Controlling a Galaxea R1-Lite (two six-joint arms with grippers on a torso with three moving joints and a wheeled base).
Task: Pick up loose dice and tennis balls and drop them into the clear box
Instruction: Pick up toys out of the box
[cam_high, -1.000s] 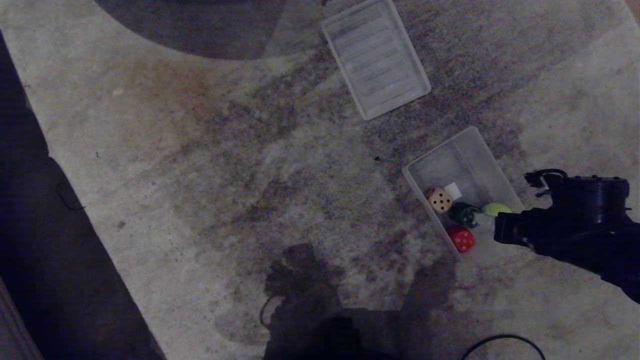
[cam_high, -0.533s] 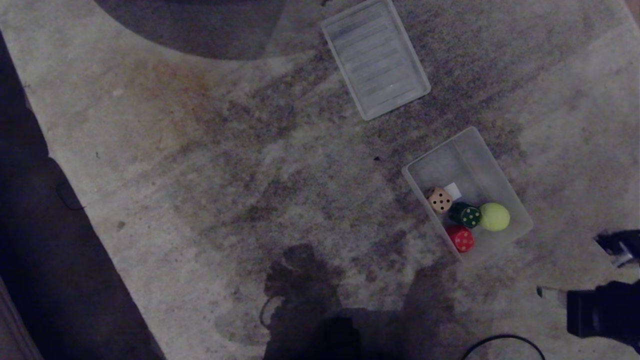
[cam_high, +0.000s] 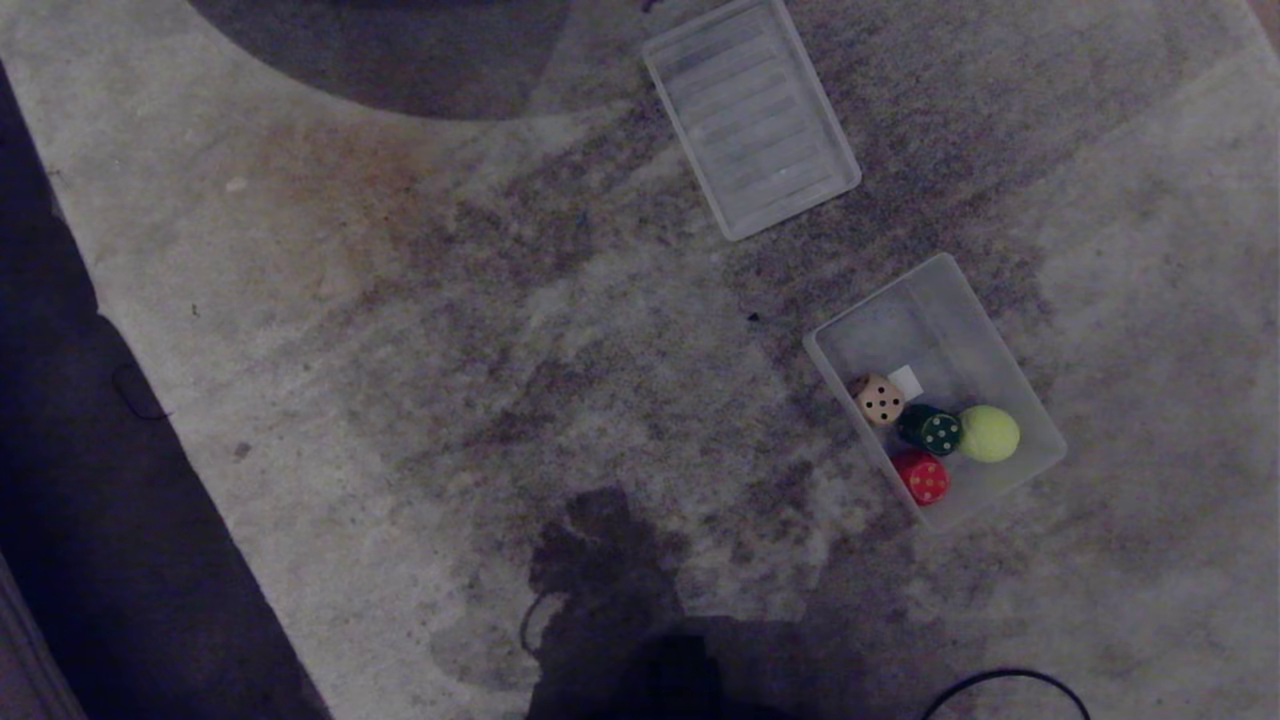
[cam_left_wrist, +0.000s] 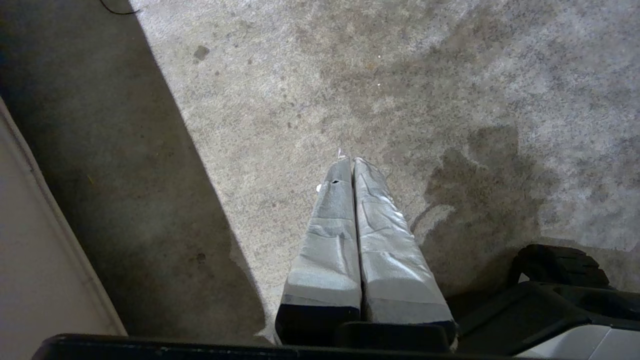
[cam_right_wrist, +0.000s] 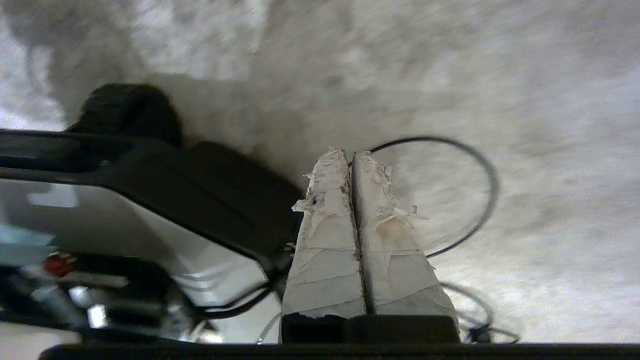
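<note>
While holding three dice (cam_high: 925, 430), clear box (cam_high: 960, 320) runs diagonally on carpet (cam_high: 400, 350)

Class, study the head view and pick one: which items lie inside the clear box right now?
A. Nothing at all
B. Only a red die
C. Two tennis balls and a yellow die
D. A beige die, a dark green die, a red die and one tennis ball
D: inside the clear box lie the beige die, dark green die, red die and one tennis ball.

Left tool (cam_left_wrist: 352, 160) fingers pressed together; right tool (cam_right_wrist: 350, 152) likewise, empty
</note>
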